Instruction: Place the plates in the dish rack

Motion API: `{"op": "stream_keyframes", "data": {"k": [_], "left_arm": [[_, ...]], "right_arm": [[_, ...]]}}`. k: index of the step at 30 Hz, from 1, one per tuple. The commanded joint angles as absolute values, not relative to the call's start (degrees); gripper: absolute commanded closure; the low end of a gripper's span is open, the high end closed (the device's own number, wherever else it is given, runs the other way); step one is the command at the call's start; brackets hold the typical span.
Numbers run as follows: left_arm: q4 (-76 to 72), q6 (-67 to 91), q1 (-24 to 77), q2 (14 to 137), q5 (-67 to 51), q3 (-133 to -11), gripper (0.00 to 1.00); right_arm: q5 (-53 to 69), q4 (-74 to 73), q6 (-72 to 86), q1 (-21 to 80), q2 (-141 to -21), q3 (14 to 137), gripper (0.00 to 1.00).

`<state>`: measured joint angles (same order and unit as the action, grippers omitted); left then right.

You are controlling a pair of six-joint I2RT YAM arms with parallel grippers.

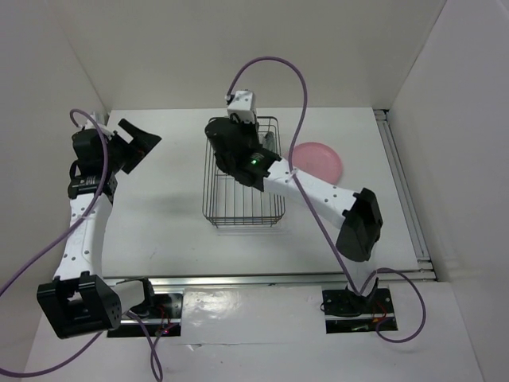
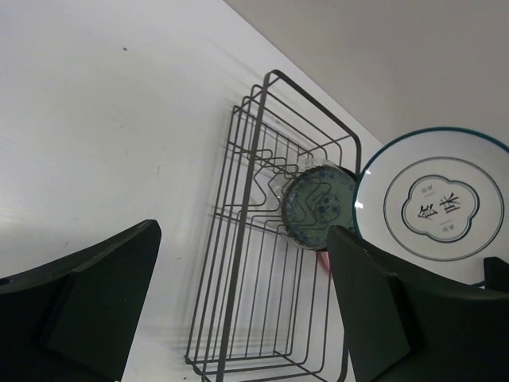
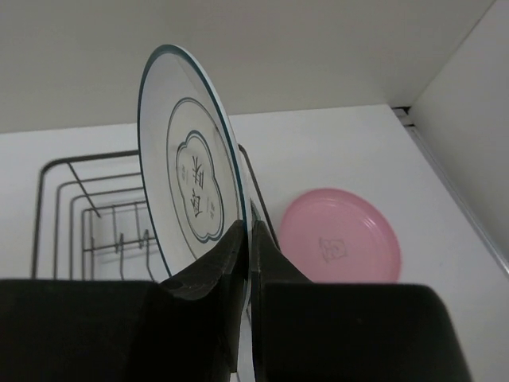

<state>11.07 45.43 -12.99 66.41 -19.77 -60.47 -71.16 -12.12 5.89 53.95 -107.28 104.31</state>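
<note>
— What is the biggest thing there?
— The white table [image 1: 159, 231]. The dish rack [image 1: 238, 203] stands on it near the middle, a black wire basket.
— And the plates?
— The teal-rimmed plate [image 3: 187, 183] stands on edge above the rack's right side, its white, stamped top face turned to the left wrist camera. The pink plate [image 1: 316, 161] lies flat on the table just right of the rack, not touching it. A greenish patterned disc [image 2: 318, 208] shows inside the rack; I cannot tell which plate it is.
— The grippers?
— The right gripper [image 3: 248, 239] pinches the teal-rimmed plate at its lower rim, fingers pressed on both faces. The left gripper [image 2: 242, 239] is spread wide and holds nothing, well left of the rack.
</note>
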Motion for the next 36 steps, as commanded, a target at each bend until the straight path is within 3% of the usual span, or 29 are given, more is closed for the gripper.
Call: {"op": "stream_keyframes", "data": {"k": [1, 7, 36], "left_arm": [[13.44, 45.97, -13.27, 63.29, -14.42, -63.89, 0.0], [19.59, 45.35, -13.27, 63.19, -7.12, -66.88, 0.0], [18.98, 46.49, -15.47, 65.92, -14.33, -66.88, 0.0]], "right_arm": [[-82.0, -11.08, 2.64, 53.61, -109.24, 107.84, 1.0], [-83.67, -13.51, 0.44, 51.77, -113.98, 112.3, 1.0], [-77.97, -20.91, 4.56, 50.63, -125.24, 121.82, 1.0]]}}
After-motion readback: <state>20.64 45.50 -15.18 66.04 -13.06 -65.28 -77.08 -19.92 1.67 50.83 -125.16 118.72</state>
